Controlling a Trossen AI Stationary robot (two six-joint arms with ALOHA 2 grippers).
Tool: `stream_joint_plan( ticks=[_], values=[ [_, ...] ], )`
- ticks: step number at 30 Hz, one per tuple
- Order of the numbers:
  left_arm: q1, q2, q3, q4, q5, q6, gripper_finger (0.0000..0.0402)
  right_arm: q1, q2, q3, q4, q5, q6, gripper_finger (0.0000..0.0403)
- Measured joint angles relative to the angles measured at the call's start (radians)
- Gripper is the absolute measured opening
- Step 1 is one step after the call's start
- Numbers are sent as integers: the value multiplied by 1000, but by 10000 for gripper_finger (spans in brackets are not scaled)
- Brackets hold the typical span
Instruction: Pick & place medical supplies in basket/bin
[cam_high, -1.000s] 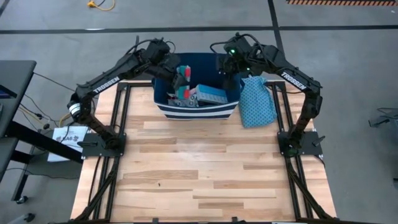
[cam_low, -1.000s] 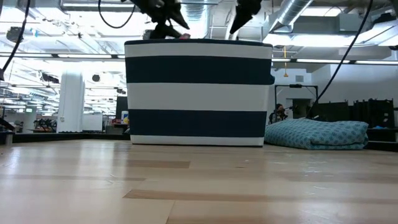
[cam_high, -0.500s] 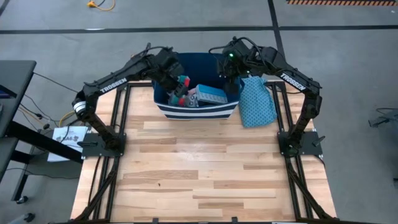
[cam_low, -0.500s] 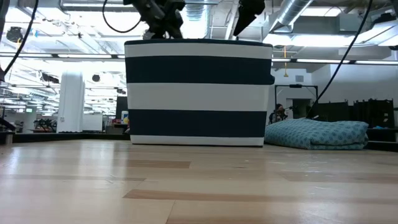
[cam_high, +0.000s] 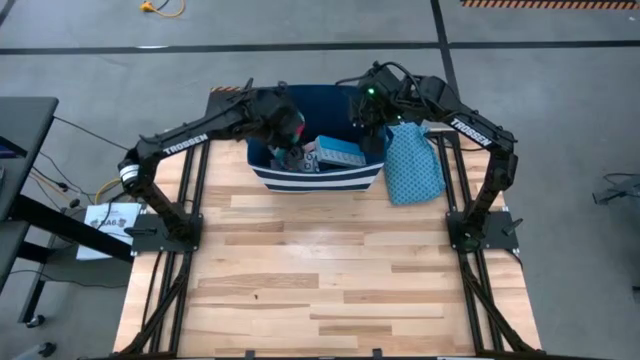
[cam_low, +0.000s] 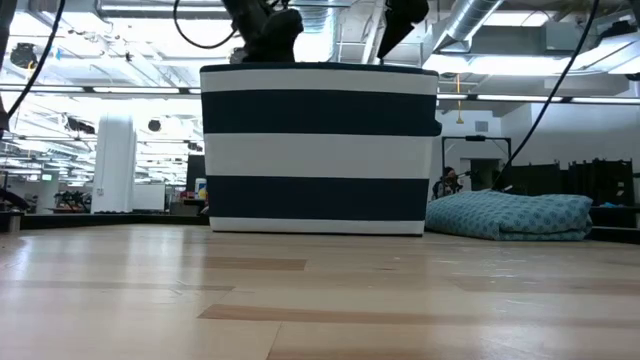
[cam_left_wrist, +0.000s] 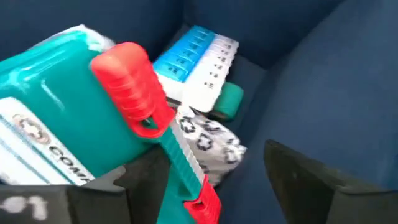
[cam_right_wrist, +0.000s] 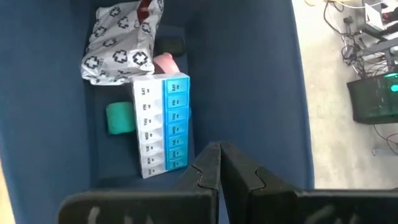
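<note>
The dark navy bin (cam_high: 315, 178) with white stripes stands at the table's far edge and holds the supplies. My left gripper (cam_left_wrist: 211, 186) is open and just inside the bin's top. The teal-and-red box (cam_left_wrist: 68, 106) lies just ahead of one finger, and its teal strap (cam_left_wrist: 180, 155) runs between the fingers. Beyond it lie the light blue pill organiser (cam_left_wrist: 196, 59), a green roll (cam_left_wrist: 229, 102) and a white printed packet (cam_left_wrist: 208, 140). My right gripper (cam_right_wrist: 219, 163) is shut above the bin's right part, over the pill organiser (cam_right_wrist: 163, 124), the green roll (cam_right_wrist: 119, 118) and a pink item (cam_right_wrist: 165, 62). My left gripper stands open from above around the box's teal strap (cam_left_wrist: 186, 168). The box's lower edge (cam_left_wrist: 115, 165) overlaps one finger (cam_left_wrist: 99, 193) in the wrist view. I cannot tell whether that finger touches the box.
A teal patterned cloth bag (cam_high: 412, 165) lies on the table just right of the bin. The bin's tall walls (cam_low: 320, 150) close in only my left gripper. The wooden table (cam_high: 320, 280) stretches toward the near edge.
My left gripper has gone down from above the bin's rim into the bin, carrying the teal-and-red box with it. The box, which showed above the bin, now is inside it with the other supplies. My right gripper has kept almost still.
</note>
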Motion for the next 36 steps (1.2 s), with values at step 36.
stream_joint_plan(
  ticks=[36],
  values=[
    [-171,-3,75,-55,-492,703,261,-1,-30,-1,-58,-21,80,0]
  ],
)
